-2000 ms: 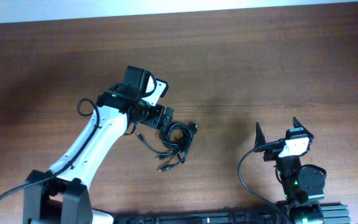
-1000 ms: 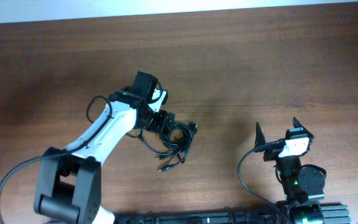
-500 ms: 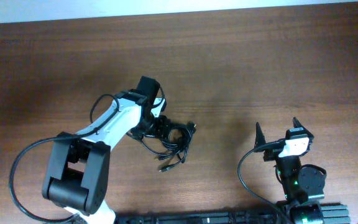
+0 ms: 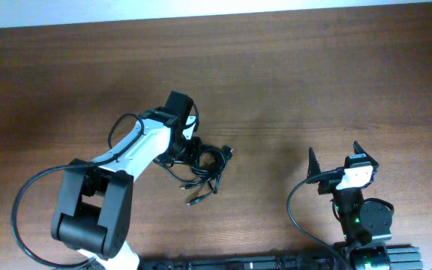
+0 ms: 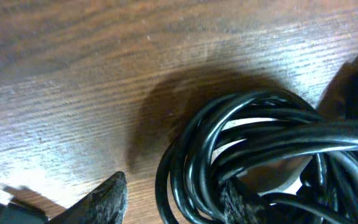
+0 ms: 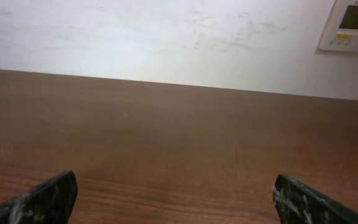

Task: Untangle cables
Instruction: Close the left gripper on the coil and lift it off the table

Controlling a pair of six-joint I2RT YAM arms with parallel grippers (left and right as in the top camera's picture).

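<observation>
Brown wood table (image 4: 313, 90), knotted black cables (image 4: 205, 165) lay near its centre, nudged slightly left since a moment earlier, left gripper (image 5: 174, 196) had narrowed astride them, not yet pinching, right gripper (image 6: 176, 193) stood wide apart, empty, wall panel (image 6: 355, 25) lettering illegible.

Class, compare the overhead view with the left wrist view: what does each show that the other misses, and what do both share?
Overhead only: the open right hand parked away from the cables, and the whole bundle's outline. Left wrist only: glossy overlapping loops close up, with fingers of the left hand straddling some strands. Both: the cables on the wooden table.
</observation>
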